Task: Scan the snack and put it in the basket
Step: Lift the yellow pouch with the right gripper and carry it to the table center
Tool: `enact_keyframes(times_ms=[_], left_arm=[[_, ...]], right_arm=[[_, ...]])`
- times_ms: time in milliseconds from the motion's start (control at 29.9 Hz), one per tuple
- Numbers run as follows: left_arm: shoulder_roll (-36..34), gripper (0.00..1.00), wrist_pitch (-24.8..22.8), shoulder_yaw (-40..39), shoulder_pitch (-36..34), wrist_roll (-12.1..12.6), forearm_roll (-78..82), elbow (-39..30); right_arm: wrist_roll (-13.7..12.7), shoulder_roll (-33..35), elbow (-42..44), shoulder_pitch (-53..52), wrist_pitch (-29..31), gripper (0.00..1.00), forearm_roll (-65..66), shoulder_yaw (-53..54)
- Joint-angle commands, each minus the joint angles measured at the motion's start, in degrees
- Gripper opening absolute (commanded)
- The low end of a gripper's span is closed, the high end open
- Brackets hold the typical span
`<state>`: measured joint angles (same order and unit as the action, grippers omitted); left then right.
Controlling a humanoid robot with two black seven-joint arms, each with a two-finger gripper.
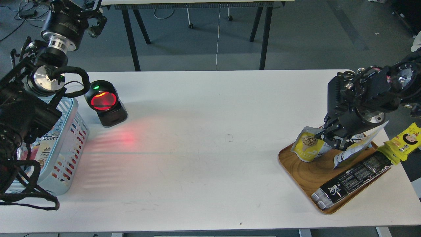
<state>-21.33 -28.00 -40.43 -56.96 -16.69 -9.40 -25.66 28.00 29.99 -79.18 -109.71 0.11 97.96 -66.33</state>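
Note:
The snack, a small yellow pouch with a round picture of brown pieces, hangs tilted over the far left rim of the wooden tray. My right gripper is shut on the pouch's upper right edge and holds it just above the tray. The basket, light blue-white with slotted sides, stands at the table's left edge and holds some packets. My left gripper is raised at the top left, beyond the table's far edge; its fingers are dark and partly cut off.
A black scanner with a red glowing window stands right of the basket and casts red light on the table. The tray also holds a long black packet and a small light-blue packet. A yellow packet lies right of the tray.

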Motion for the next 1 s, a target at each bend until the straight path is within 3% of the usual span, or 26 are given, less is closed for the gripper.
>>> enact_keyframes(times_ms=[0,334,568,835,969], left_arm=[[-0.1,1.0,0.0,0.0,0.1,0.0,0.0,0.0],[0.0,1.0,0.0,0.0,0.0,0.1,0.0,0.0],[0.1,1.0,0.0,0.1,0.1,0.1,0.0,0.0],[-0.1,1.0,0.0,0.0,0.1,0.1,0.0,0.0],[0.0,1.0,0.0,0.0,0.1,0.1,-0.1,0.0]], right_arm=[[0.0,0.0,-0.1,-0.8,0.0,0.0,-0.1,0.3],[0.0,-2.4,-3.3,-9.3,0.8,0.0,-4.1,6.6],[0.0,-13.4,0.2,-9.6,0.8,0.0,-9.2,10.3],[0.0,-28.7,11.2,-7.2,0.7,0.0,-13.8,11.7],[0.0,-30.0,13.8,-5.9,0.7,0.0,-15.9,11.8]])
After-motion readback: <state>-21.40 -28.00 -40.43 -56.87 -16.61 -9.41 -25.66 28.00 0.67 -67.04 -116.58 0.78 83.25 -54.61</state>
